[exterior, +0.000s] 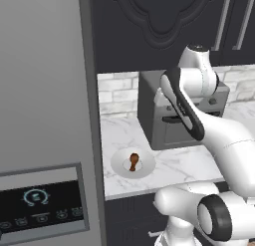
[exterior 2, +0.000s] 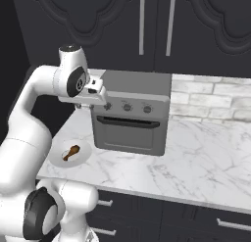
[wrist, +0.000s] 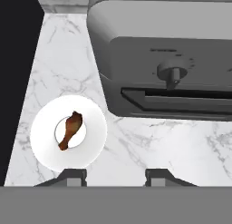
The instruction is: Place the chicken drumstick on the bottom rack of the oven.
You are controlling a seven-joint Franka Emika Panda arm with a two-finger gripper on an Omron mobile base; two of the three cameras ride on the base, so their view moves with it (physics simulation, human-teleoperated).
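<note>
1. Left base view: the chicken drumstick (exterior: 134,161) lies in the middle of a white plate (exterior: 119,166) on the marble counter (exterior: 179,163), just in front of the small countertop oven (exterior: 172,125). The white arm (exterior: 199,115) reaches up over that spot. The plate holds nothing but the drumstick.

2. Right base view: the drumstick (exterior 2: 71,152) rests on the plate (exterior 2: 81,160) below the raised hand, left of the countertop oven (exterior 2: 130,116). It looks small, light and stiff, probably somewhat slick; the thick meat end is the likelier place to pinch than the thin bone.

3. Hand view: the gripper (wrist: 116,174) hangs high above the counter, its jaws parted and empty. The drumstick (wrist: 71,129) lies off to the left on the plate (wrist: 45,146), thick end uppermost in this view.
</note>
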